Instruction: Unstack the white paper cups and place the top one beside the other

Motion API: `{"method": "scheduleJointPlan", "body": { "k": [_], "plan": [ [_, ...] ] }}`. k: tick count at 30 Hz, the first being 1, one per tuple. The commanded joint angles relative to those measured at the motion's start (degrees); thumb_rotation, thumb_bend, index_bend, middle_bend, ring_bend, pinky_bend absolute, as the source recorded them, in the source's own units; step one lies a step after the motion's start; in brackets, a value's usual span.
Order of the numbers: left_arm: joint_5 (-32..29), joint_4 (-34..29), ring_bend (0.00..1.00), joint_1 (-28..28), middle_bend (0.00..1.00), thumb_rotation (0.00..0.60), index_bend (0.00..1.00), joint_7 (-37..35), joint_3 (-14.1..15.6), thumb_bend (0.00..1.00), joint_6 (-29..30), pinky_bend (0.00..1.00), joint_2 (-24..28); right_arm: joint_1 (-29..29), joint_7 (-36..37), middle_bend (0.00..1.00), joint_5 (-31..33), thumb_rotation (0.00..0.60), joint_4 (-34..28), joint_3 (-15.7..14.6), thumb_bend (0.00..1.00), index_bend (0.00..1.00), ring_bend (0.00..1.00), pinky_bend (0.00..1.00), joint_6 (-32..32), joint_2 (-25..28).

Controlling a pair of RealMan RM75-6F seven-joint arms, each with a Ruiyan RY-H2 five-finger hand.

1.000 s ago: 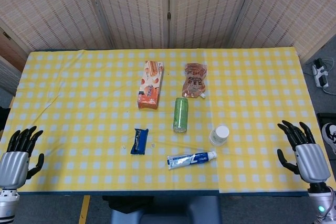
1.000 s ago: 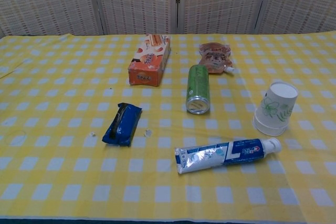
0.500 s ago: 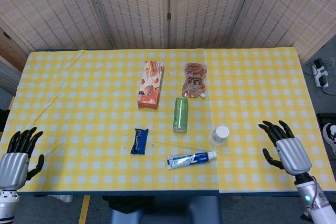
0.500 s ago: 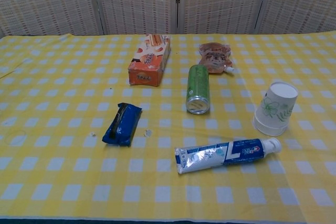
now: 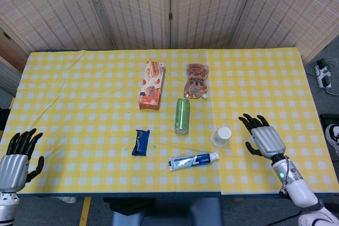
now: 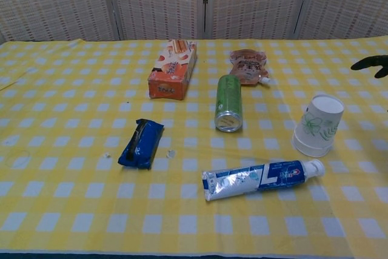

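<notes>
The stacked white paper cups [image 5: 221, 136] [image 6: 317, 125], printed with green leaves, stand upside down on the yellow checked tablecloth [image 5: 79, 93], right of centre. My right hand [image 5: 263, 136] hovers just to their right with fingers spread, holding nothing; only its dark fingertips [image 6: 371, 63] show at the right edge of the chest view. At the near left corner of the table my left hand [image 5: 17, 154] stays open and empty, far from the cups.
A toothpaste tube [image 5: 192, 160] lies just in front of the cups. A green can [image 5: 182, 115] lies on its side to their left. Further off are a blue wrapper [image 5: 140, 142], an orange snack box [image 5: 152, 92] and a brown pouch [image 5: 196, 80].
My right hand has moved left from the table's right edge toward the cups and now enters the chest view. The left hand and all objects have stayed put.
</notes>
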Motion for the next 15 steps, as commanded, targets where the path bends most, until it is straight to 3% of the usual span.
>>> {"method": "scheduleJointPlan", "body": {
  "k": [1, 6, 15],
  "plan": [
    [-0.12, 0.02, 0.10, 0.05, 0.11, 0.600, 0.16, 0.02, -0.03, 0.57, -0.01, 0.01, 0.02, 4.55, -4.14, 0.05, 6.14, 0.600, -1.43, 1.38, 0.49, 0.09, 0.12, 0.06, -4.93, -0.51],
    [-0.19, -0.02, 0.10, 0.09, 0.11, 0.600, 0.16, 0.02, -0.08, 0.57, 0.00, 0.01, 0.09, 7.88, -5.69, 0.05, 9.41, 0.600, -1.62, 0.63, 0.49, 0.09, 0.13, 0.06, -8.47, -1.05],
    [-0.35, -0.05, 0.10, 0.21, 0.11, 0.600, 0.16, -0.12, -0.10, 0.57, 0.00, 0.01, 0.25, 9.56, -4.39, 0.05, 8.90, 0.600, -1.49, -0.19, 0.49, 0.09, 0.13, 0.06, -7.94, -1.75]
  ]
}}
